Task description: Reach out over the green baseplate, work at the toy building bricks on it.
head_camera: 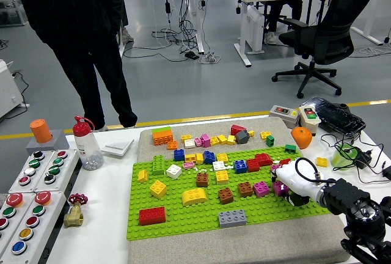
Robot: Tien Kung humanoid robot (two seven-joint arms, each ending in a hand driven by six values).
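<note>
Nearest the camera, the right arm comes in from the lower right corner, and its white right hand [294, 183] sits low over the right edge of the green baseplate [183, 218], black fingertips curled down at a magenta brick on the hand's left, though the contact itself is covered. A second magenta brick lies just beside that one, so the approach from the outer edge probably keeps the arm from sweeping across the other pieces. The left hand is out of view. Further in, a grey brick [233, 217], a red brick [152, 216] and a yellow arched brick [194, 196] stand well apart on the plate's near half, while the far half carries a tighter row of small coloured bricks. Beyond the plate, loose bricks lie scattered on the beige mat [208, 126], likely as a supply. A button panel [30, 194] and a spray bottle [87, 145] occupy the tabletop's left, clear of the work. A person in dark clothes [79, 38] stands at the far side, hands unseen.
</note>
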